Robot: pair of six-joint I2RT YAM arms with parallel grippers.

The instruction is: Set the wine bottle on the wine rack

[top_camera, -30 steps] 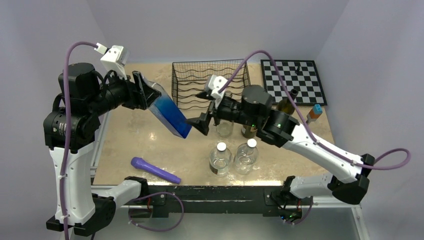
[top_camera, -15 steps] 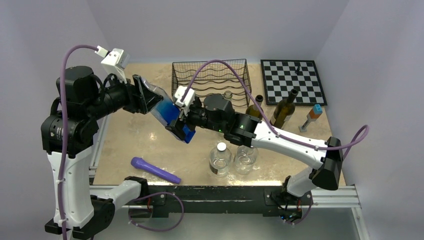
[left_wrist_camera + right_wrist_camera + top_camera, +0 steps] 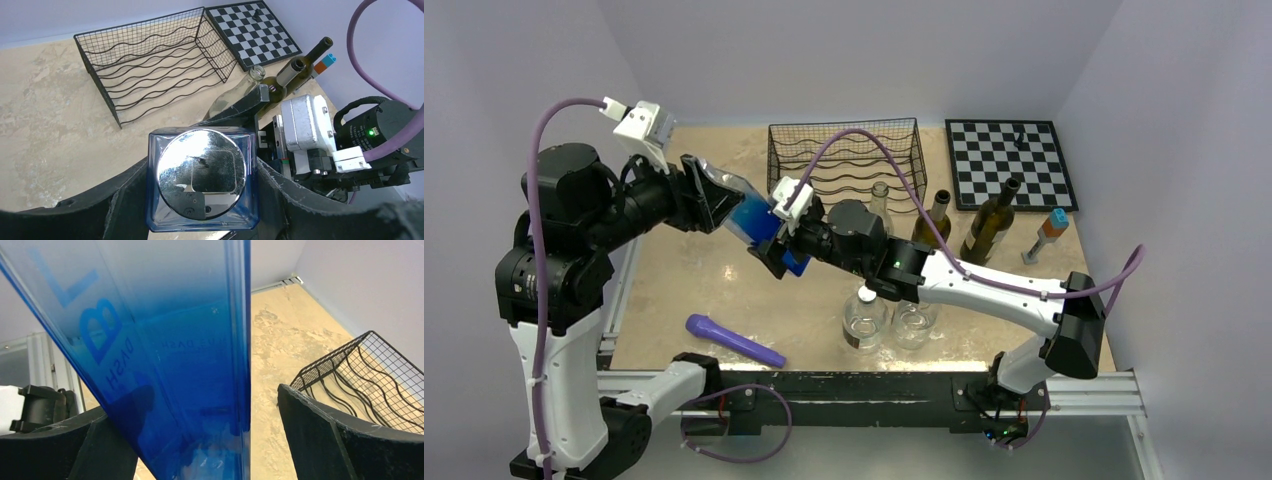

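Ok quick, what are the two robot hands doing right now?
Left gripper: shut on the see-through blue square bottle.
Right gripper: open, its fingers on either side of that bottle's lower end, with a gap showing on one side.

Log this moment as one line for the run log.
left hand: grips blue bottle, tilted, midair | right hand: open around its lower end | wine rack: empty

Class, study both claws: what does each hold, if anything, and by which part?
The left claw grips the square blue-tinted transparent bottle near its clear end. The right claw straddles its deep-blue end, open, not gripping.
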